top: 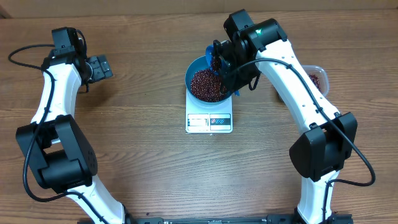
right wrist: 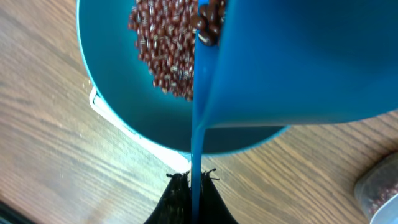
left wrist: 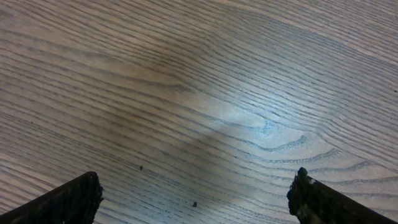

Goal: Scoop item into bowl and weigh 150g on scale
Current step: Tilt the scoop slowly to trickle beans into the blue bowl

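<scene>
Small, oval, dark red-brown beans heap in the glossy blue bowl on the white scale — right claw clamped on a tilted blue scoop above it; left claw gapes wide over the desk.

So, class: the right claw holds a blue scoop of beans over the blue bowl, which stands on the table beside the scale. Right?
Not quite: the bowl stands on the scale, not beside it, as the overhead view shows.

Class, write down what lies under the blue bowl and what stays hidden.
The white scale lies under the bowl. Its front strip with the display shows; the bowl covers the rest of its top, and the reading is too small to tell.
</scene>
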{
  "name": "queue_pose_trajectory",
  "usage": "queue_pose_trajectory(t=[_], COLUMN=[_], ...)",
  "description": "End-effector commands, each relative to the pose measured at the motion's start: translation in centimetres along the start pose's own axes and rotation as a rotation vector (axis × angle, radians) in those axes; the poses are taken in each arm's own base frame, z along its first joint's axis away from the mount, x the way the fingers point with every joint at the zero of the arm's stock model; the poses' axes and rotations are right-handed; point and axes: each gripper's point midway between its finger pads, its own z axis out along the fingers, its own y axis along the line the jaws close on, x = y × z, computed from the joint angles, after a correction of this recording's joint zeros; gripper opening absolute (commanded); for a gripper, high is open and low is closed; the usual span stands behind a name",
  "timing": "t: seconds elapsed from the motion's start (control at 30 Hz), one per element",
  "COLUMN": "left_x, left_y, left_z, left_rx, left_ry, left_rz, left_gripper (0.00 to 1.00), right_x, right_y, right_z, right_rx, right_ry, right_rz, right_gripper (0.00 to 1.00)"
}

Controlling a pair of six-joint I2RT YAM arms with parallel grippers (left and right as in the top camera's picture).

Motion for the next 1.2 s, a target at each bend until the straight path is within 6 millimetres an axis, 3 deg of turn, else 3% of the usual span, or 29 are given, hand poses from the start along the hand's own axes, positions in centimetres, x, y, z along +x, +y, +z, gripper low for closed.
queue_pose_trajectory(t=[0.0,0.1,0.23,0.33,0.43,0.53,0.8,0.87,0.93,1.03,1.17], left_x=[-0.5,-0.5,-0.5,-0.5,-0.5,-0.5,-0.5,-0.5,-0.5,-0.5,-0.5], left_y=[0.0,0.0,0.0,0.0,0.0,0.0,0.0,0.0,0.0,0.0,0.0], left_z=[-0.2,-0.2,-0.2,-0.2,-0.2,-0.2,-0.2,-0.2,-0.2,-0.2,-0.2], left_rx=[-0.009,-0.009,-0.009,-0.009,-0.009,-0.009,-0.009,-0.009,-0.009,-0.009,-0.009], left_ry=[-0.015,-0.015,-0.015,-0.015,-0.015,-0.015,-0.015,-0.015,-0.015,-0.015,-0.015], left_rz=[0.007,0.007,0.006,0.006,0.007,0.007,0.006,0.006,0.006,0.007,0.007], left_gripper=[0.99,1.0,1.0,0.99,0.99,0.99,1.0,1.0,0.99,1.0,1.0], right_x=[-0.1,-0.8,-0.2,-0.6,-0.5,-0.7,-0.7,-0.7,-0.2,-0.1,-0.2], right_y=[-0.8,0.9,-1.4,1.2,0.0,1.5,1.2,-0.1,0.8,-0.8,1.6], right_z=[-2.0,-1.9,-2.0,-1.9,-1.9,-1.9,-1.9,-1.9,-1.8,-2.0,-1.8], right_rx=[0.094,-0.001,0.136,-0.015,0.065,-0.027,-0.005,0.066,0.022,0.115,-0.021], right_ry=[-0.026,-0.061,-0.031,-0.052,-0.042,-0.057,-0.054,-0.05,-0.032,-0.021,-0.036], right_rz=[-0.009,-0.021,0.051,-0.054,-0.006,-0.073,-0.073,-0.027,-0.092,-0.029,-0.146], right_gripper=[0.04,0.04,0.04,0.04,0.04,0.04,0.04,0.04,0.04,0.04,0.04])
